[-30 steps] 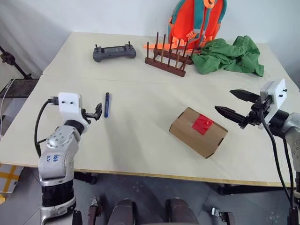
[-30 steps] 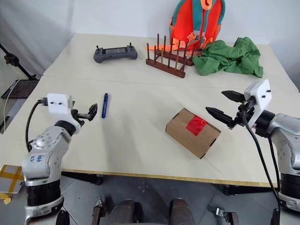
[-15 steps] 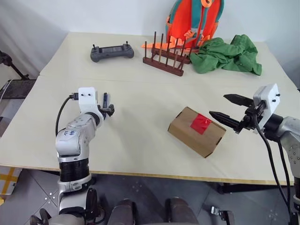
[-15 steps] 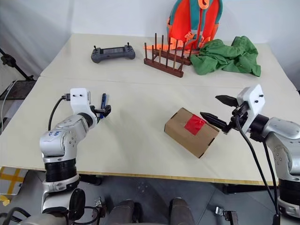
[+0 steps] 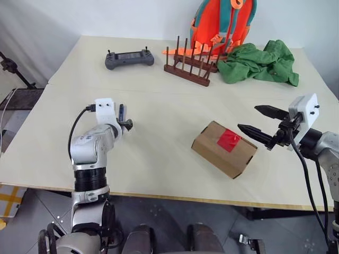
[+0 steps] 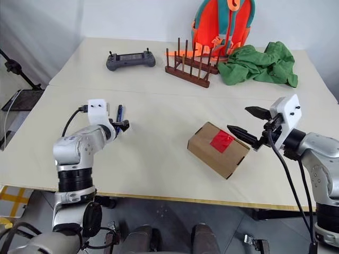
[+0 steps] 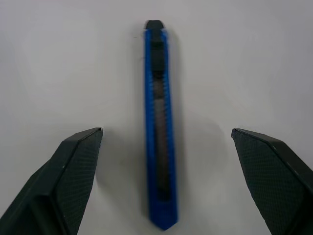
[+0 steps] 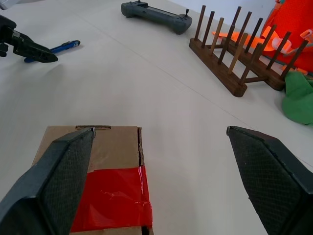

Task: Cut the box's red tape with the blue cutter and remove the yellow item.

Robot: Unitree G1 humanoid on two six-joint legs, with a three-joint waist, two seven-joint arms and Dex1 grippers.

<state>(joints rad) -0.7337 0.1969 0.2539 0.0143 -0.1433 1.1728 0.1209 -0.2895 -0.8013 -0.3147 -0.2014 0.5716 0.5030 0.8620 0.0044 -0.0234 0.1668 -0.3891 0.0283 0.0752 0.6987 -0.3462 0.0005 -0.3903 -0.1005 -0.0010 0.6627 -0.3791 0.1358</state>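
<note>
The blue cutter (image 7: 159,127) lies flat on the pale table, lengthwise between the two fingers of my open left gripper (image 7: 166,131). That gripper (image 5: 125,124) hovers just over the cutter's near end, tilted downward, and neither finger touches it. At the centre right sits the box (image 5: 225,149), flaps shut, with the red tape (image 5: 229,139) across its top seam. My right gripper (image 5: 248,117) is open and held level just to the right of the box, above the table, with the red tape (image 8: 115,205) right before it. The yellow item is on the floor at the near left.
A grey game controller (image 5: 128,58) lies at the back left. A wooden peg rack (image 5: 188,66), a green cloth (image 5: 259,63) and an orange backpack (image 5: 222,21) stand along the back. The table's front edge (image 5: 175,197) runs nearer to me than both grippers.
My left gripper has swung in from the left and tipped downward, so it now straddles the cutter. The right gripper and the box have stayed put.
</note>
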